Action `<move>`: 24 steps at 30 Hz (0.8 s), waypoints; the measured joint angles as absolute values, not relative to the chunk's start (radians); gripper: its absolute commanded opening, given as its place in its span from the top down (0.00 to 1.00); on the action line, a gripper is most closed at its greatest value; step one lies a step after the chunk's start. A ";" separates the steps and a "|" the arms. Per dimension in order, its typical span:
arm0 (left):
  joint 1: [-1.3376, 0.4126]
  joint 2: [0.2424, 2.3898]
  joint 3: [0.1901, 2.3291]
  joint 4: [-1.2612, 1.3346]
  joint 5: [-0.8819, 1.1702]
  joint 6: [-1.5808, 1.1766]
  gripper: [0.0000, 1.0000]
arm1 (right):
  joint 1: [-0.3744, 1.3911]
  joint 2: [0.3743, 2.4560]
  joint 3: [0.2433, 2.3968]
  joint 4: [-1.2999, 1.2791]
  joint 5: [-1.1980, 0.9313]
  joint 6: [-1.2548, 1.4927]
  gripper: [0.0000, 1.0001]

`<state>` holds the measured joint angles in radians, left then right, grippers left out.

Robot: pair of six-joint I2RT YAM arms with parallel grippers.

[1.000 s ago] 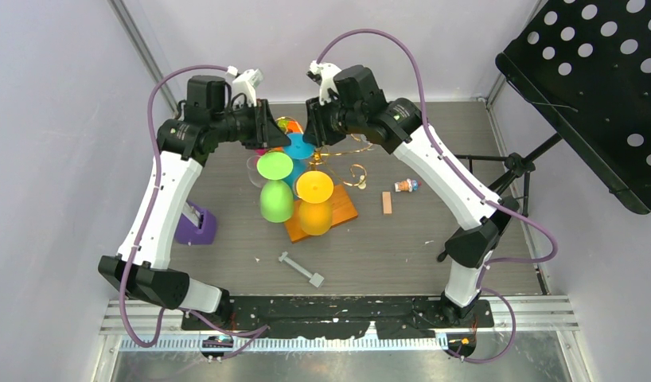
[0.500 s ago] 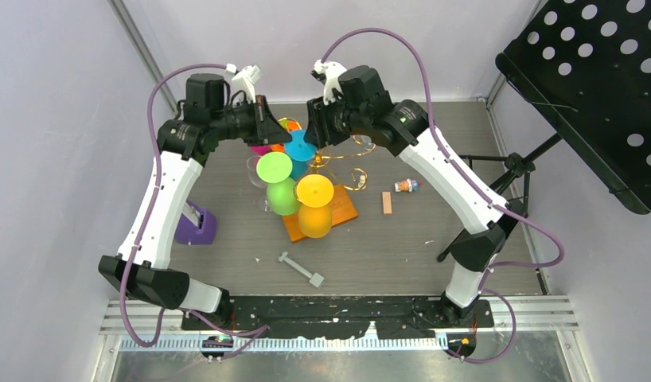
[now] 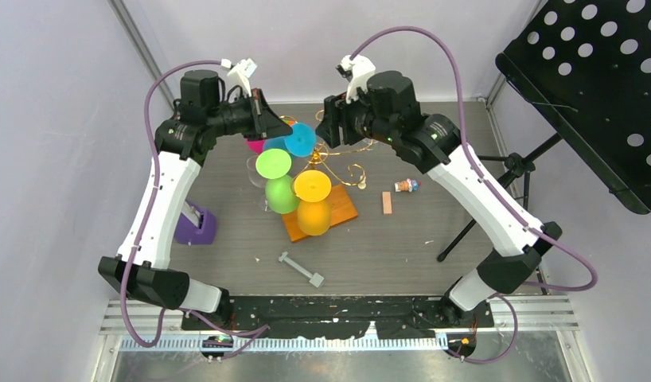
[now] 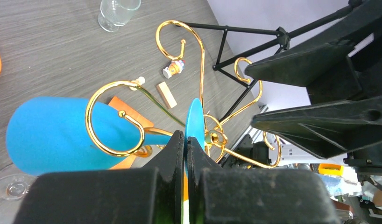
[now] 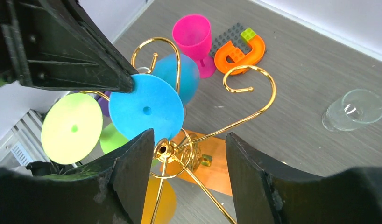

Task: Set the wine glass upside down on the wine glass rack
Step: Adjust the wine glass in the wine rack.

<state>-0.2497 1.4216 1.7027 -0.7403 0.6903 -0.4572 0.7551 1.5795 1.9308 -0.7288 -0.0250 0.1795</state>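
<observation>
The blue wine glass [image 3: 300, 140] hangs upside down among the arms of the gold wire wine glass rack [image 3: 348, 165], foot uppermost. My left gripper [image 4: 185, 135] is shut on the rim of its flat blue foot [image 5: 145, 109]. The bowl [image 4: 49, 135] sits behind a scrolled arm [image 4: 202, 70]; I cannot tell whether the glass rests on it. My right gripper [image 5: 189, 140] stands open above the rack's top hub [image 5: 162, 149], holding nothing. The orange base [image 5: 212, 172] lies below.
Green [image 3: 274, 164] and yellow [image 3: 314, 187] glasses hang inverted on the rack. A pink glass [image 5: 194, 35] and an orange toy [image 5: 240, 49] stand behind, with a clear glass [image 5: 355, 108] nearby. A purple holder [image 3: 196, 225], wooden block [image 3: 387, 202], grey tool [image 3: 301, 269] and music stand [image 3: 593, 79] surround.
My left gripper has closed on the blue glass's foot. My right gripper has opened and drawn back to the right, away from the glass.
</observation>
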 measured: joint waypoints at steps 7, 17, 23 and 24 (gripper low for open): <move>-0.239 1.422 1.683 -0.698 0.694 -0.510 1.00 | 0.755 1.518 1.892 -0.670 0.013 0.179 0.35; -0.223 1.422 1.669 -0.633 0.694 -0.585 1.00 | 0.755 1.511 1.831 -0.651 0.026 0.179 0.35; -0.211 1.422 1.669 -0.615 0.700 -0.607 1.00 | 0.755 1.504 1.813 -0.650 0.029 0.179 0.35; -0.206 1.422 1.669 -0.612 0.701 -0.614 1.00 | 0.755 1.501 1.810 -0.651 0.029 0.180 0.35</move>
